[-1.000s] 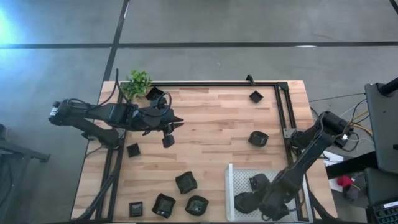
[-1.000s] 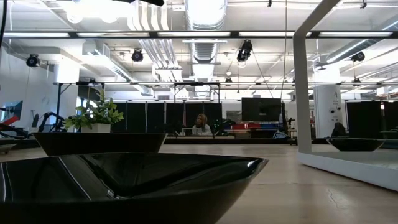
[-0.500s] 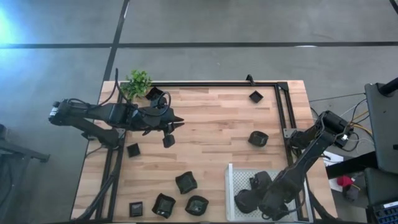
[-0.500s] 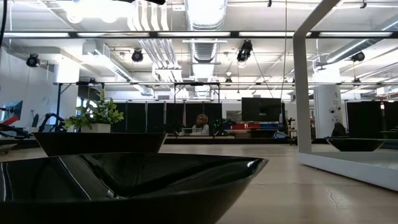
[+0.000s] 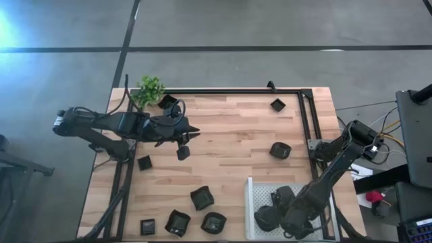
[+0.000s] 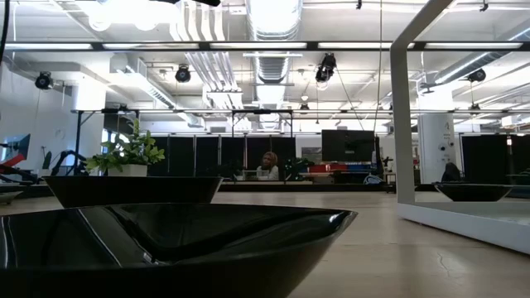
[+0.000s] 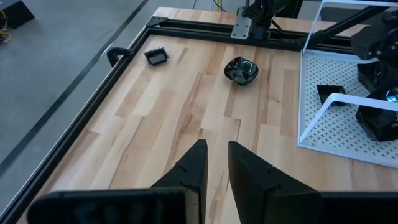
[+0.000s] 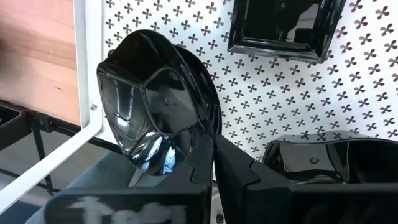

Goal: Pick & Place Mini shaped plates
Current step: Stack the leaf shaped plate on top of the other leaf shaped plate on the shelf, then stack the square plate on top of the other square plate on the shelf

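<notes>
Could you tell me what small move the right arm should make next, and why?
Probably lower a little and open. The right end effector is shut on the rim of a rounded black plate, held tilted above the white perforated tray, where other plates already lie.

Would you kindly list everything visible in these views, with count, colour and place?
Plates on the wood: eight, black, scattered over the table.
Plates in the tray: two lying, black, beside the held one.
Tray: one, white, perforated, on the table by the right arm.
Plant: one, green, table corner by the left arm.
Table: one, light wood, black frame.
Person: one, far off in the room.
Left gripper: dark, above the table's left side, empty, slightly open.
Right gripper: dark, over the tray, shut on a rounded plate.
</notes>
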`<state>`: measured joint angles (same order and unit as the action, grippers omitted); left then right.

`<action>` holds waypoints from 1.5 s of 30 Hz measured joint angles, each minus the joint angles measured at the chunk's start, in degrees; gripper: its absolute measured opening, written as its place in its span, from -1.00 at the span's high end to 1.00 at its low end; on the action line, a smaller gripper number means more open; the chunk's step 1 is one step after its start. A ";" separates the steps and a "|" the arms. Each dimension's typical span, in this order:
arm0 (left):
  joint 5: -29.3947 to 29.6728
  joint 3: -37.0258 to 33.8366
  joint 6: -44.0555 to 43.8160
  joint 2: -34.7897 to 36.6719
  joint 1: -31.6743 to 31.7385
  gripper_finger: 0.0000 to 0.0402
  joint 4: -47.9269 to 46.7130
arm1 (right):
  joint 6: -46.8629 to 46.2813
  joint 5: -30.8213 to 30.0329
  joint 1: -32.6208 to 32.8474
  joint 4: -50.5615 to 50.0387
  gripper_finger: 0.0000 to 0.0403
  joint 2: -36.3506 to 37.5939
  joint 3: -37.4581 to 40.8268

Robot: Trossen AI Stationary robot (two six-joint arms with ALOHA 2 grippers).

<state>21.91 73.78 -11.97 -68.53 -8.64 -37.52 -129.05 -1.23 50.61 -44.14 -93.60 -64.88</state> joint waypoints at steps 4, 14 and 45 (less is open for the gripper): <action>0.00 0.00 -0.02 0.00 0.00 0.71 0.02 | 0.00 0.05 -0.07 0.20 0.90 0.00 0.00; 0.00 0.00 -0.02 0.00 0.00 0.71 0.02 | 0.00 0.20 -0.05 1.14 0.61 0.02 0.02; -5.30 -1.11 0.01 -0.02 -0.85 0.71 -2.06 | 10.15 -21.36 -7.13 -20.67 0.71 16.12 0.28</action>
<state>16.61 72.67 -11.96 -68.55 -9.49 -39.58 -118.90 -22.60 43.48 -64.81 -77.49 -64.60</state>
